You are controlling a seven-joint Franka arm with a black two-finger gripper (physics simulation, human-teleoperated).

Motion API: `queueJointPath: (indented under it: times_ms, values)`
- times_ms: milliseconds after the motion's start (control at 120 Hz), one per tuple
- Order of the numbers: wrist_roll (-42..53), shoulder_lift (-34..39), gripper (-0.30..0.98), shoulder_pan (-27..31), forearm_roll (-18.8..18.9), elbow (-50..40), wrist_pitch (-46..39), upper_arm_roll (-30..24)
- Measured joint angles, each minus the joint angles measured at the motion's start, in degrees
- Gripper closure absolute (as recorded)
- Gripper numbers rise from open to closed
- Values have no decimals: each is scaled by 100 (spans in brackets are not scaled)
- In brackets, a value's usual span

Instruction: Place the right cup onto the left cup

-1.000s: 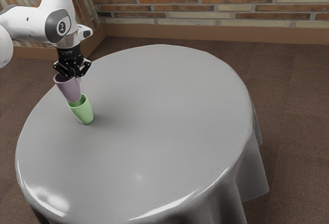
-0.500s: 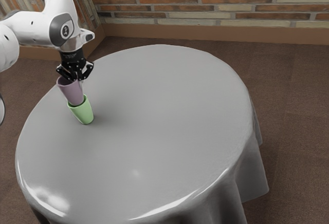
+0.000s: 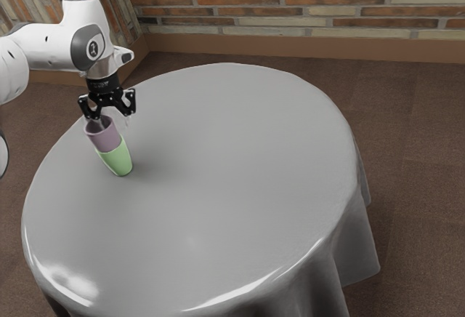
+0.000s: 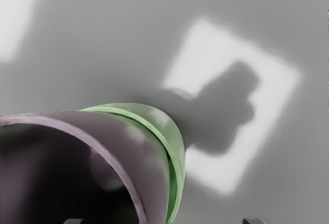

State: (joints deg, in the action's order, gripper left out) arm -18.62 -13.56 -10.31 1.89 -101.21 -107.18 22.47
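Note:
My gripper [image 3: 112,119] is open over the purple cup [image 3: 104,139], its fingers spread wide, one of them at the cup's mouth. The purple cup sits with its lower part inside the green cup [image 3: 118,161], and both lean the same way. In the wrist view the two fingertips of the gripper [image 4: 163,221] stand far apart at the lower edge. There the purple cup [image 4: 126,139] shows its dark mouth, and the rim of the green cup [image 4: 175,136] surrounds its wall. The purple cup's base is hidden.
The round table [image 3: 232,164] has a grey cloth hanging over its edge. Behind it is a brick wall [image 3: 290,11] with a brown baseboard. A shadow [image 4: 221,111] falls on the cloth beside the cups.
The purple cup has gone down and slightly toward the exterior view's right, deeper into the green cup. My hand came down with it, and the gripper has opened. The green cup stayed put.

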Motion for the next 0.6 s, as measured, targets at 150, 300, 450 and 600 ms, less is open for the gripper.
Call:
queueJointPath:
  times_ms: [150,300,450,600]
  values:
    - [4,12,16,-8,-22,13,-20,0]
    - [8,123,8,-26,-12,100,10,-4]
    - [27,374,5,-72,32,498,256,-49]
    - [583,568,3,-70,27,1194,708,-525]
